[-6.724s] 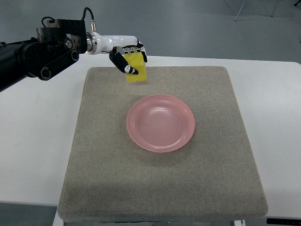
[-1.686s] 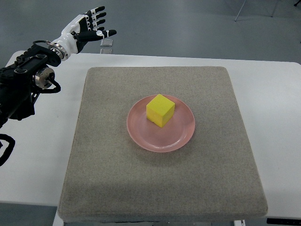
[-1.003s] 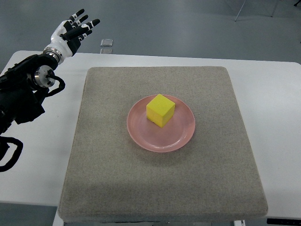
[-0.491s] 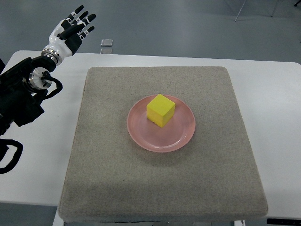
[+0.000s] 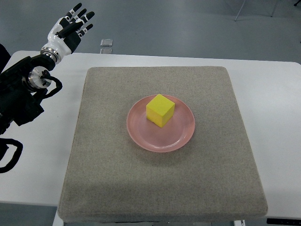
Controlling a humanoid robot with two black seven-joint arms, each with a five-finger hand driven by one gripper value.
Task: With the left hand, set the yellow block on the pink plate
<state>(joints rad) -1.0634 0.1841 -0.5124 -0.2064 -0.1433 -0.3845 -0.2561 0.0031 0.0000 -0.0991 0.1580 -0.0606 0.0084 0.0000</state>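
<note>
Grey mat (image 5: pixel 113 179) on white table (image 5: pixel 277 108); we note block (image 5: pixel 160 110) on plate (image 5: pixel 181 136); left hand (image 5: pixel 67 31) spread, empty, well apart.

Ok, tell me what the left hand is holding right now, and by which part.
Nothing. The left hand is up at the far left corner with its fingers spread and empty. The yellow block sits free on the pink plate.

the left arm (image 5: pixel 21 94) is cut off, perhaps partly, by the left edge.
</note>
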